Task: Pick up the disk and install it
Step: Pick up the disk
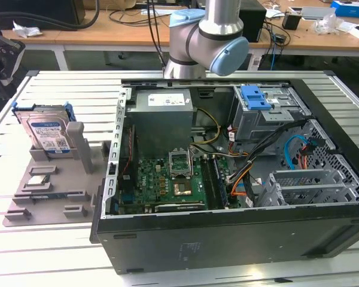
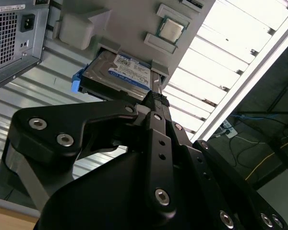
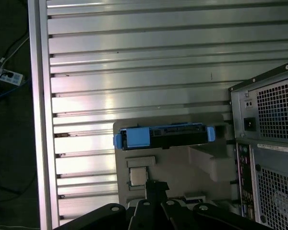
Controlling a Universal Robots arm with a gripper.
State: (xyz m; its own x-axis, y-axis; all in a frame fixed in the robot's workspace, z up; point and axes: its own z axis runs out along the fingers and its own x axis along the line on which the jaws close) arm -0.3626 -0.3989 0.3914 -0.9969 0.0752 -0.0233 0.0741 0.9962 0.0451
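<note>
The disk [image 1: 48,131] is a silver drive with a white-and-blue label in a blue carrier. It leans upright in a slot of the grey holder [image 1: 48,200] at the exterior view's left. Both wrist views look down on the disk [image 2: 120,72] [image 3: 163,135]. My gripper [image 2: 156,98] [image 3: 156,184] hangs above the holder, well apart from the disk, with its black fingers closed together and nothing between them. The arm [image 1: 206,36] rises behind the computer case.
An open computer case [image 1: 227,239] lies on the slatted metal table [image 1: 48,263], with a drive cage [image 1: 275,113] carrying a blue bracket [image 1: 255,97] at its far right. A small square chip [image 1: 39,171] [image 2: 170,29] [image 3: 138,176] rests on the holder. Cables run inside the case.
</note>
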